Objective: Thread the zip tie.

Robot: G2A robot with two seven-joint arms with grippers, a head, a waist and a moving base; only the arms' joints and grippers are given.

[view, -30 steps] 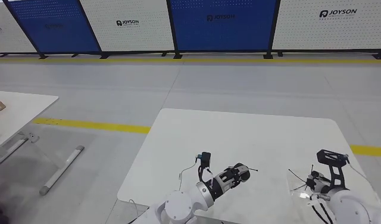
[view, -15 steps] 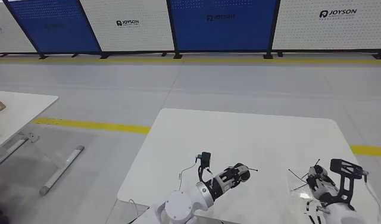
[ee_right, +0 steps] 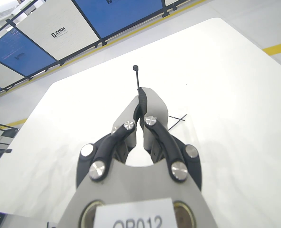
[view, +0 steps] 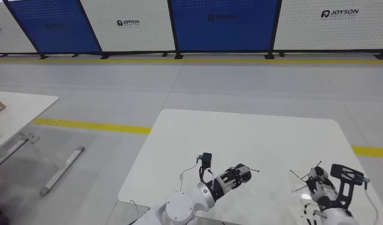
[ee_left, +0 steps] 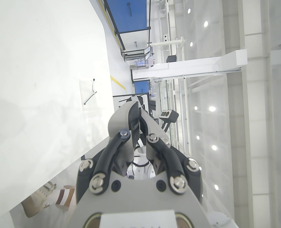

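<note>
My right gripper point(ee_right: 141, 91) is shut on a black zip tie point(ee_right: 136, 75). The tie's strap sticks out past the fingertips and ends in its square head, above the white table point(ee_right: 202, 55). In the top view this gripper point(view: 312, 176) sits near the table's front right edge. My left gripper point(ee_left: 136, 104) is shut, with a thin black zip tie between its fingers. It hovers near the front edge, left of the other arm point(view: 244, 172). In the top view the tie shows as a thin dark line just beyond its tip.
Loose black zip ties point(ee_right: 177, 121) lie on a clear sheet on the table beside my right gripper, also seen from above point(view: 297, 178) and from the left wrist point(ee_left: 90, 93). The far half of the table point(view: 239, 135) is bare. Fence panels stand beyond the floor.
The right arm has turned and shifted toward the table's front right corner, carrying the zip tie. The left arm has not moved.
</note>
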